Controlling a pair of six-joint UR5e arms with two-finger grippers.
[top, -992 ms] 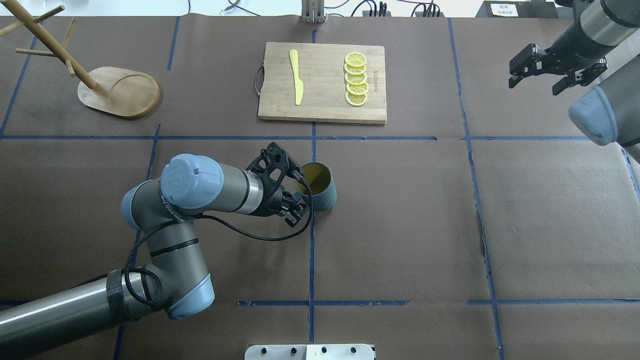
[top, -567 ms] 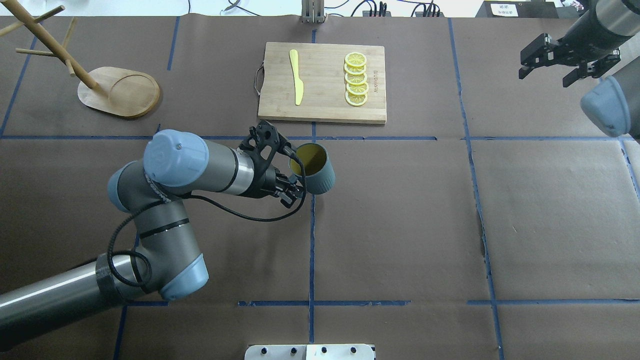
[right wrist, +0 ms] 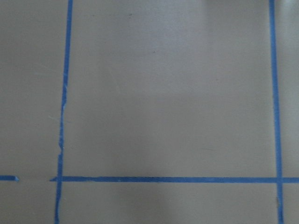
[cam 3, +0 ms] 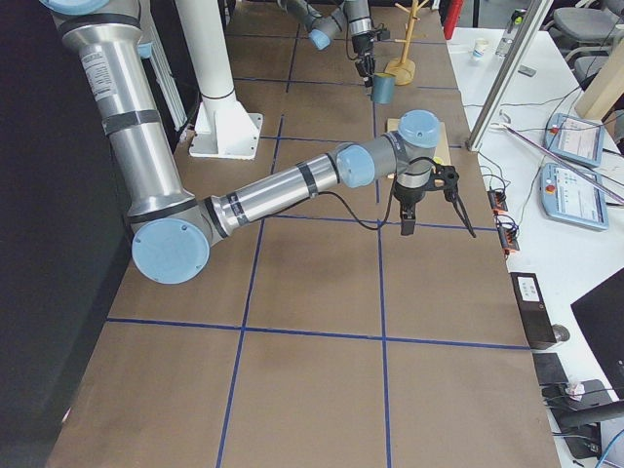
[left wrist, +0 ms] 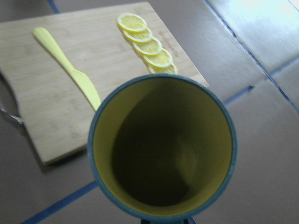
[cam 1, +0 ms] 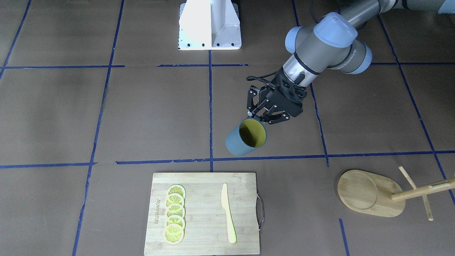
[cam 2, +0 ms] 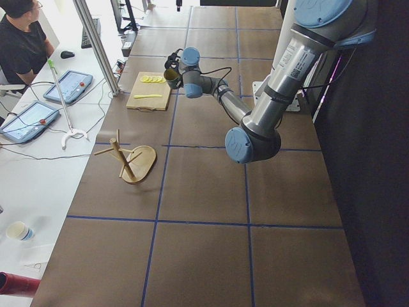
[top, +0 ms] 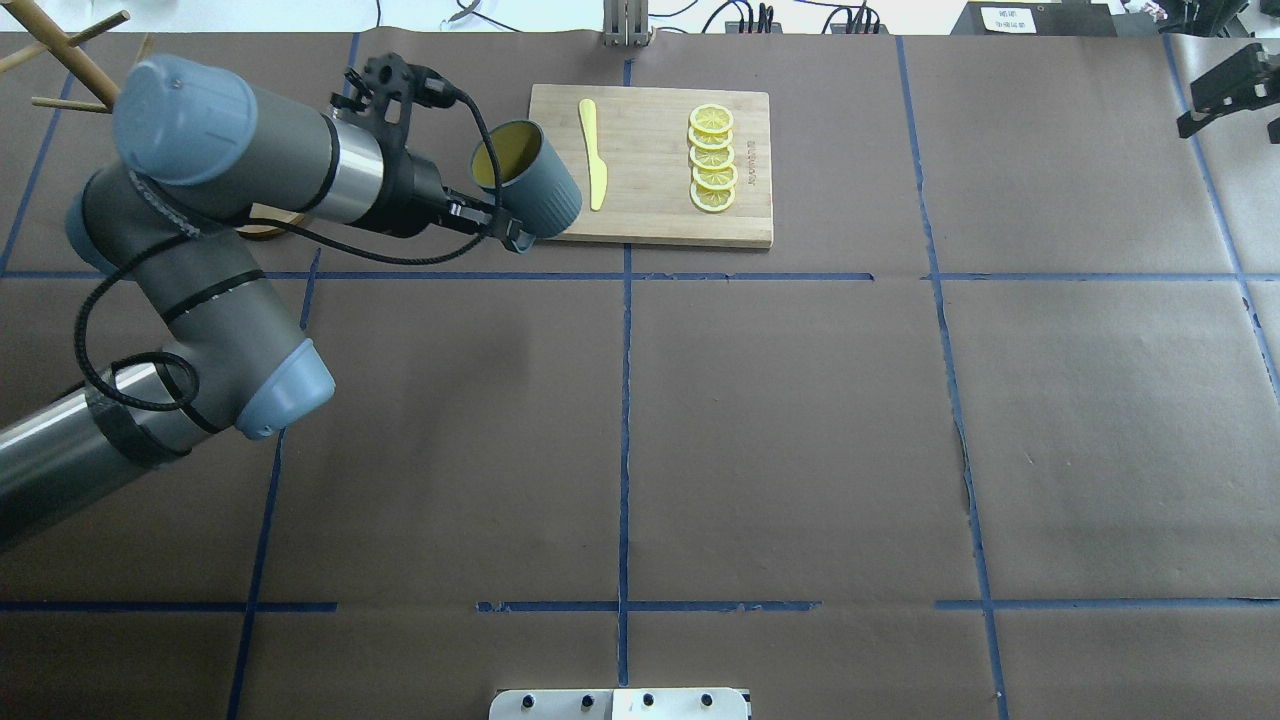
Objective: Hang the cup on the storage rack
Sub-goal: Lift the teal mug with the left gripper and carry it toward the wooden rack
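The cup point(top: 540, 185), dark blue-grey with a yellow-olive inside, hangs tilted in the air over the cutting board's near left corner. My left gripper point(top: 490, 220) is shut on its handle. From the front, the cup point(cam 1: 247, 138) sits just below the left gripper point(cam 1: 263, 115). Its mouth fills the left wrist view, cup point(left wrist: 163, 144); the handle is hidden. The storage rack point(cam 1: 366, 192) stands at the far left of the table, with the cup well short of it. From overhead my arm covers most of the storage rack point(top: 60, 45). My right gripper point(top: 1228, 95) stands open at the far right edge.
A bamboo cutting board point(top: 650, 200) at the far middle carries a yellow knife point(top: 593, 155) and several lemon slices point(top: 712, 160). Blue tape lines cross the brown table cover. A person point(cam 2: 22, 38) sits at a side desk beyond the table's end.
My left arm has lifted the cup off the table and carried it away and to the left, toward the rack. The right arm has drawn back toward the right edge.
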